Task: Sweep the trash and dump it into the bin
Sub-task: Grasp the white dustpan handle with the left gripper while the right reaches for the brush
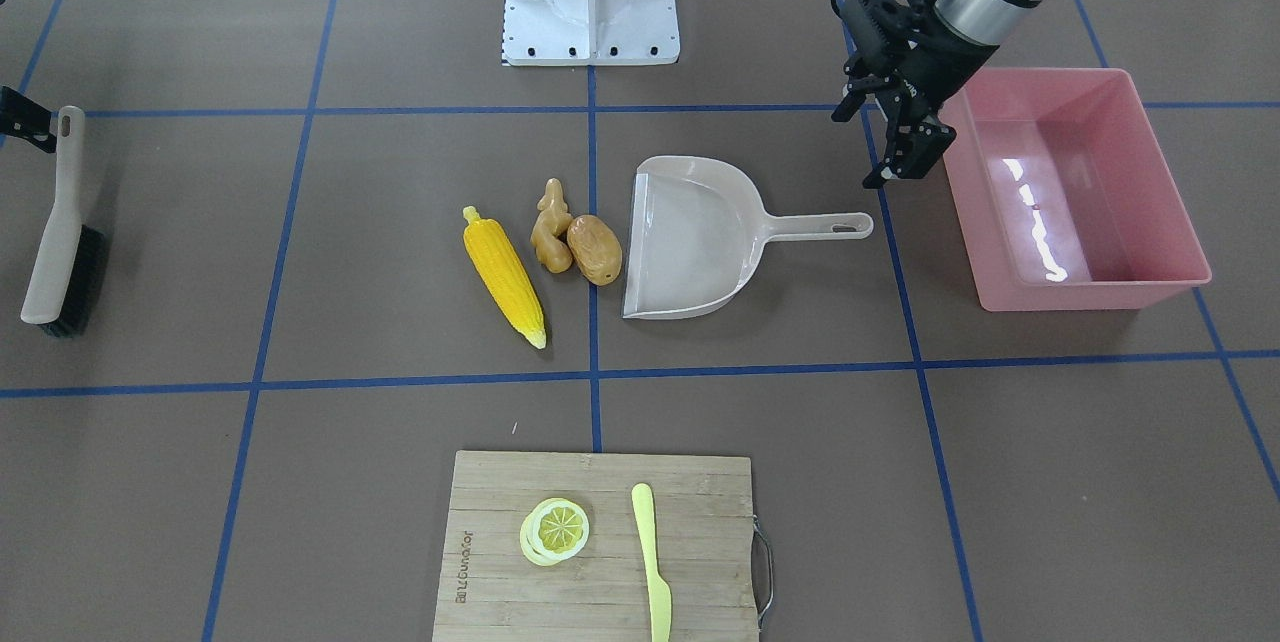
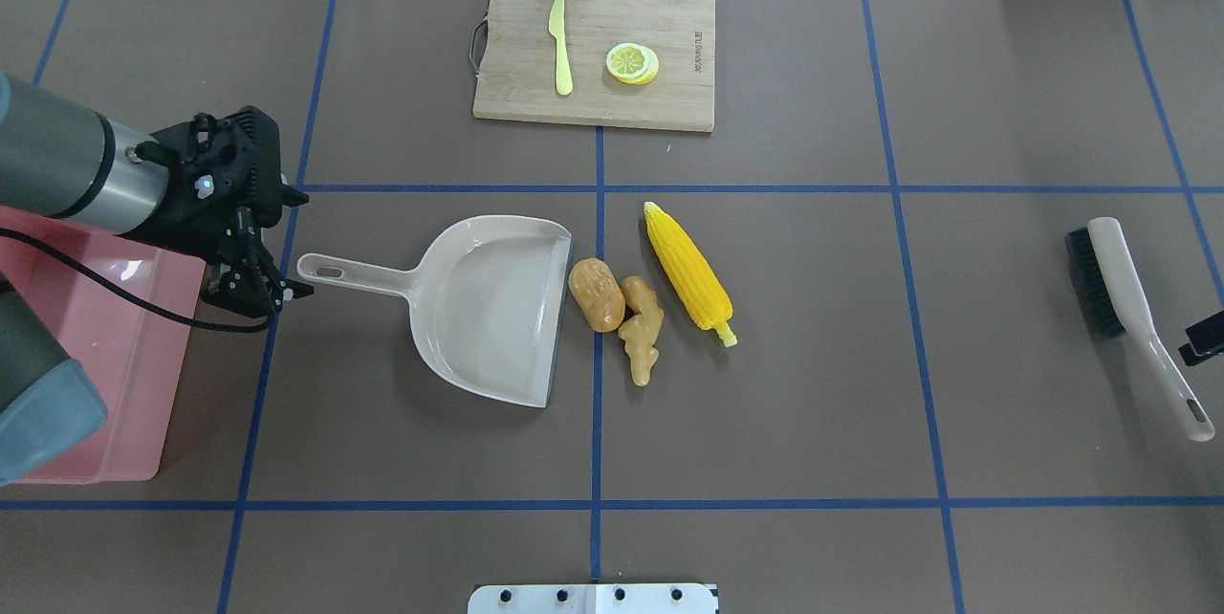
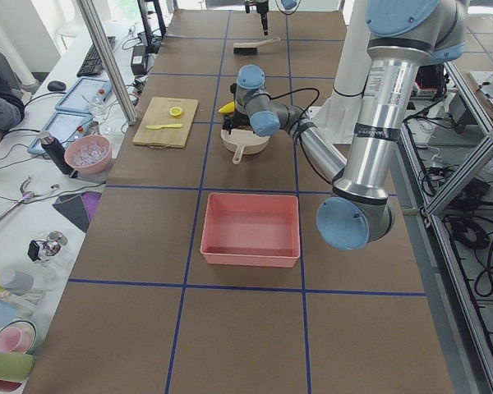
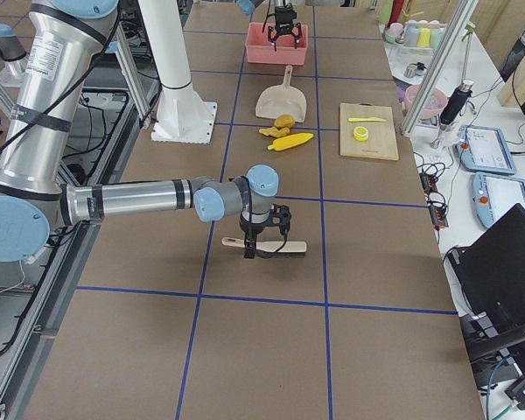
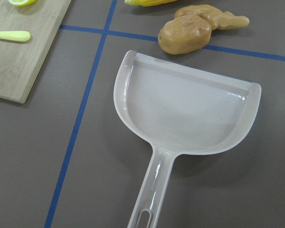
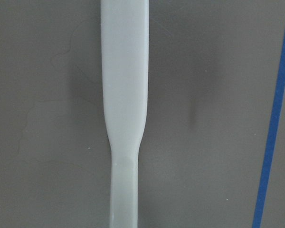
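The trash lies mid-table: a yellow corn cob (image 1: 503,275), a tan ginger root (image 1: 551,227) and a brown potato (image 1: 595,248), just off the open mouth of the beige dustpan (image 1: 690,242). The pink bin (image 1: 1090,294) stands beyond the dustpan's handle and holds nothing. My left gripper (image 1: 897,144) is open and empty, hovering above the end of that handle, next to the bin. My right gripper (image 2: 1203,337) is on the other side of the trash over the handle of the brush (image 2: 1119,284); it looks open, and the brush lies flat on the table.
A bamboo cutting board (image 1: 600,562) with a lemon slice (image 1: 554,529) and a pale yellow plastic knife (image 1: 652,562) lies at the operators' edge. The robot's base plate (image 1: 590,12) is on the opposite side.
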